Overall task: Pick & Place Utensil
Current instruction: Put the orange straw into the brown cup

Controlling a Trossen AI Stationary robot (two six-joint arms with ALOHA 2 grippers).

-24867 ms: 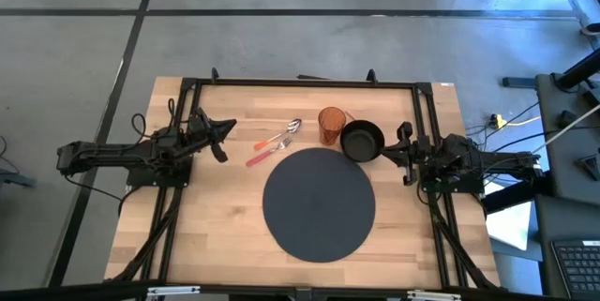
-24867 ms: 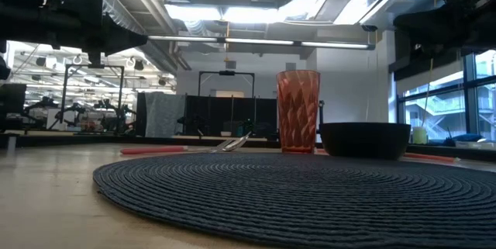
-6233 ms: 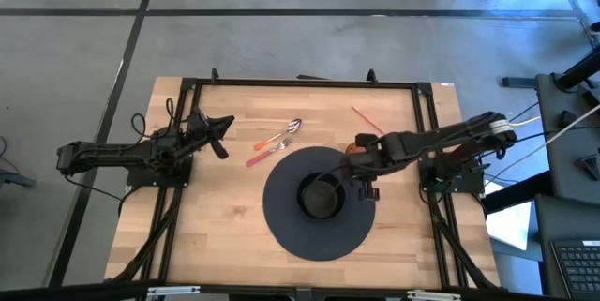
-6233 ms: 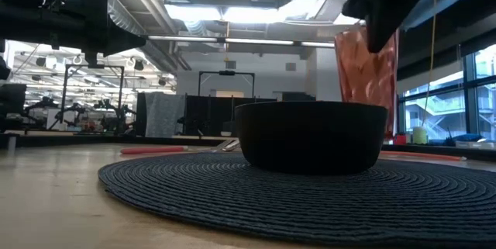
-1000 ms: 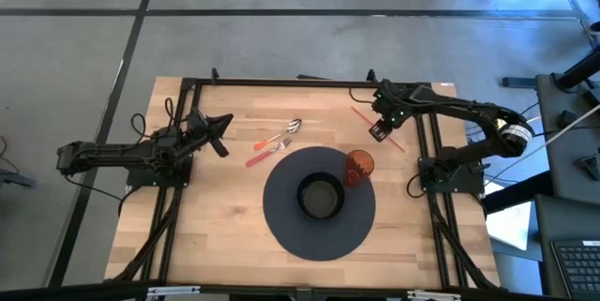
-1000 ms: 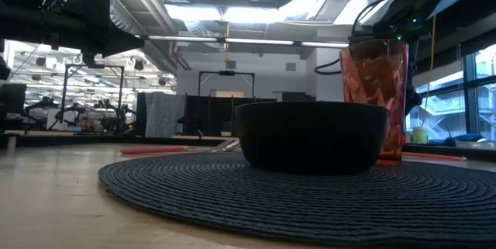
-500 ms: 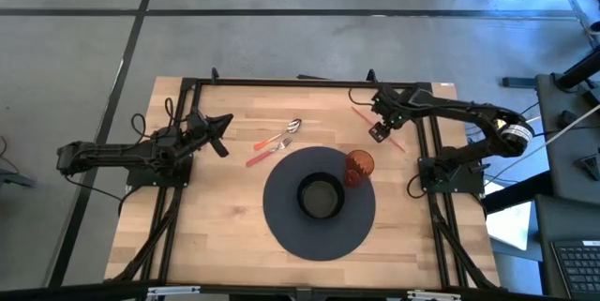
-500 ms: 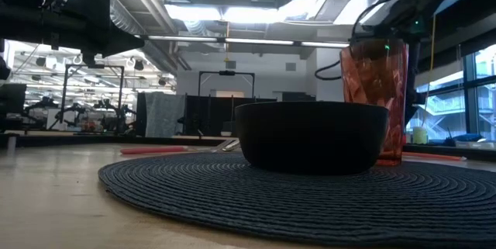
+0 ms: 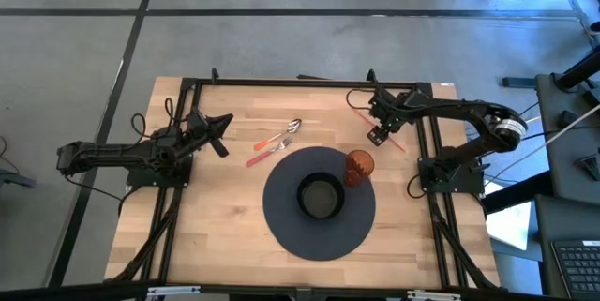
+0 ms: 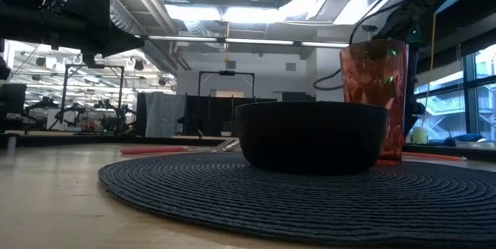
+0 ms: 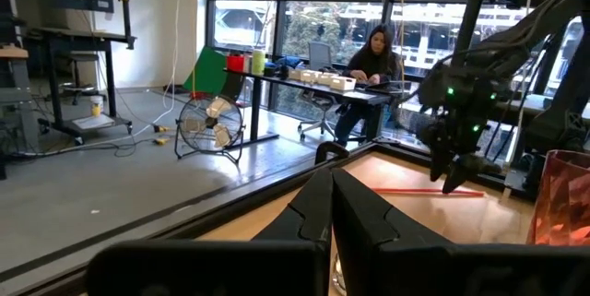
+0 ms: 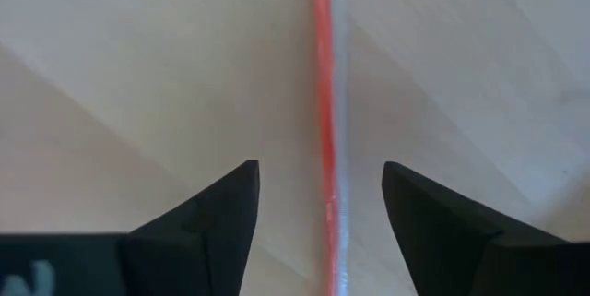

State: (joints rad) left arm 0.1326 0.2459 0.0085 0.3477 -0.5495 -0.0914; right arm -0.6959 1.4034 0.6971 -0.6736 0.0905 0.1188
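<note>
A thin red stick-like utensil (image 9: 397, 143) lies flat on the wooden table at its far right; it shows too in the right wrist view (image 12: 323, 93) and the left wrist view (image 11: 426, 192). My right gripper (image 9: 378, 134) hangs over it, pointing down. It is open, one finger on either side of the stick (image 12: 321, 199), touching nothing. A spoon and a fork with orange handles (image 9: 275, 142) lie left of it. My left gripper (image 9: 223, 128) waits shut at the left side.
A round dark placemat (image 9: 281, 217) lies in the table's middle, with a black bowl (image 9: 321, 196) on it and an orange tumbler (image 9: 359, 164) on its far right edge, close to the near end of the stick. A black frame rail (image 9: 427, 132) runs beside the stick.
My right gripper has moved across and far down toward the red stick and is now above it. The bowl and tumbler have moved from the table top onto the placemat; the stick and left arm have kept still.
</note>
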